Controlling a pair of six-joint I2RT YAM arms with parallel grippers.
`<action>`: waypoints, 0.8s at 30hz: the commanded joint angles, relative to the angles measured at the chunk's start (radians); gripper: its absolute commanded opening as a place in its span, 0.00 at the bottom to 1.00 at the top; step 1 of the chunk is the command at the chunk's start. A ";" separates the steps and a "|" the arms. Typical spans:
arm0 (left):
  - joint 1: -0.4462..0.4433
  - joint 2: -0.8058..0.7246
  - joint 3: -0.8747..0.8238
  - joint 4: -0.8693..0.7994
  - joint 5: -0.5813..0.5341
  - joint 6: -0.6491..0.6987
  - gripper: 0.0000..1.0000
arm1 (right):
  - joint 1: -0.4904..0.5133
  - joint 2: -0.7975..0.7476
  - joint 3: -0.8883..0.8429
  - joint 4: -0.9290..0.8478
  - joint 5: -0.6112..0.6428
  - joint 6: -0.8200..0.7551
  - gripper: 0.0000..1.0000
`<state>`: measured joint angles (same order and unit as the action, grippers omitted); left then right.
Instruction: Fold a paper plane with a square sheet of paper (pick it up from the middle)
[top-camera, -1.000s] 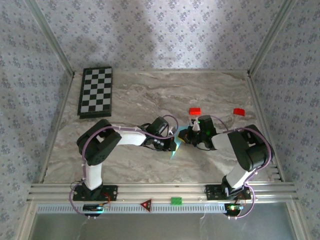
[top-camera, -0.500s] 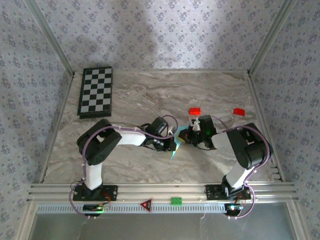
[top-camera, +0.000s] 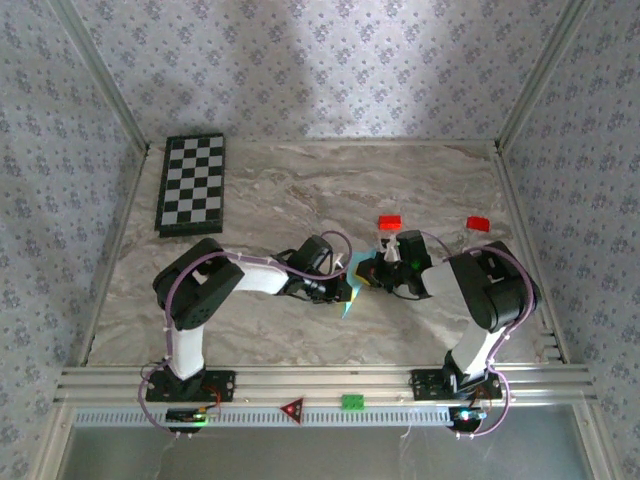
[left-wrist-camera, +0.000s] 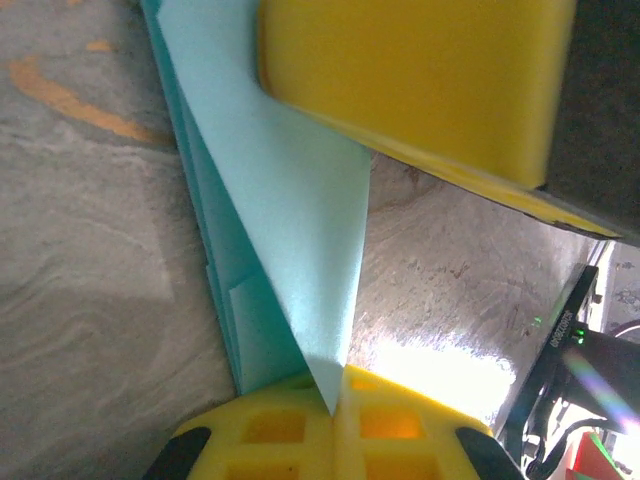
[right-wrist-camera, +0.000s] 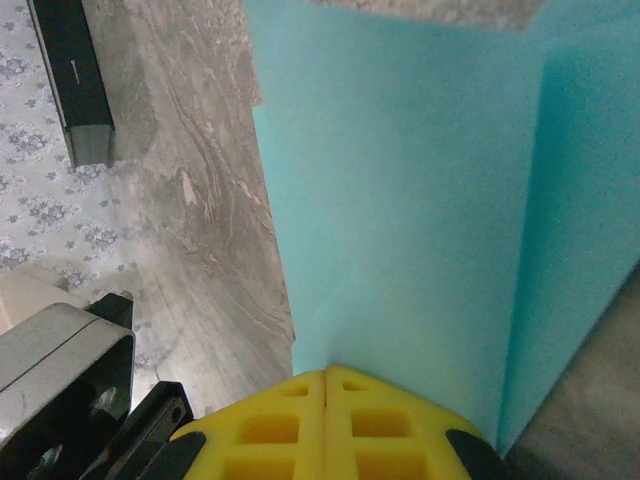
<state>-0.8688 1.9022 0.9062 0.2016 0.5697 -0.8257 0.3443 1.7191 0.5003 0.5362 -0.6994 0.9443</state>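
Near edge of the counter (top-camera: 300, 340): bare marble, with both arms bent inward over it toward the middle.
Left fingers (left-wrist-camera: 280, 432): clenched flat together, a pointed corner of the paper plane (left-wrist-camera: 290, 200) pinched in the seam between them.
Right fingers (right-wrist-camera: 270, 425): likewise clenched, gripping the cyan sheet where a diagonal crease ran down to the pads.
Paper plane, place: hung between the two wrists just right of the counter's middle, several layers stacked along one long edge; could not tell whether that edge touched the marble.
Step in hand: judged as mid-fold, with creases already set and the sheet narrowed but not yet a finished dart.
Next move: probably called for one pinch kept as an anchor while the other carried its flap over to meet the centre crease, edges lined up before pressing.
Care needed: opposing pulls kept gentle, since thin paper held at two close points would likely buckle or tear.
Beyond the wrists: two red blocks (top-camera: 389, 222), apart from the paper.
Far left: chessboard (top-camera: 192, 185), lying flat by the wall.
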 joint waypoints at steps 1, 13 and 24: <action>-0.002 0.058 -0.042 -0.052 -0.024 -0.002 0.00 | 0.001 0.053 -0.002 -0.085 0.051 -0.051 0.06; -0.003 -0.009 -0.061 -0.047 0.043 0.037 0.17 | 0.017 0.014 0.029 -0.309 0.159 -0.154 0.04; -0.010 -0.045 -0.092 -0.068 0.068 0.063 0.08 | 0.018 0.040 0.045 -0.322 0.160 -0.155 0.04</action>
<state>-0.8650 1.8729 0.8505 0.2409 0.6098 -0.7837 0.3653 1.7073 0.5686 0.3695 -0.6590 0.8223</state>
